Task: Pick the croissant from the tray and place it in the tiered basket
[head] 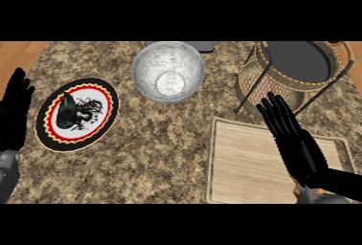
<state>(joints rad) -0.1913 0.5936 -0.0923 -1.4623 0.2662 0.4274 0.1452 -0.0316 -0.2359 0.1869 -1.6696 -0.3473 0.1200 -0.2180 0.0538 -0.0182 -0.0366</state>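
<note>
Head view, looking steeply down on a speckled brown granite counter (155,153).

- **Right hand:** The robot's black right hand (300,153) lies in the lower right of the frame. It sits over a pale rectangular wooden tray (244,162). Its fingers (277,112) are straight and released, grasping nothing. They point toward the upper left, and their tips pass the tray's far edge, close to the basket's foot.
- **Left hand:** The black left hand (16,112) rests at the left edge of the frame, fingers up and relaxed, grasping nothing.
- **Basket:** A round wicker tiered basket (258,79) with a dark top shelf and thin black metal legs occupies the upper right.
- **Other objects:** A white marbled round bowl (168,72) stands at upper centre. A small dark grey flat object (205,46) lies just behind it. A round plate (96,103) lies at centre left. It has a black rim, a red-and-yellow scalloped ring and a dark figure on white.
- **Croissant:** The croissant cannot be made out. The right hand and forearm cover part of the tray, so whether it lies beneath them cannot be told.
</note>
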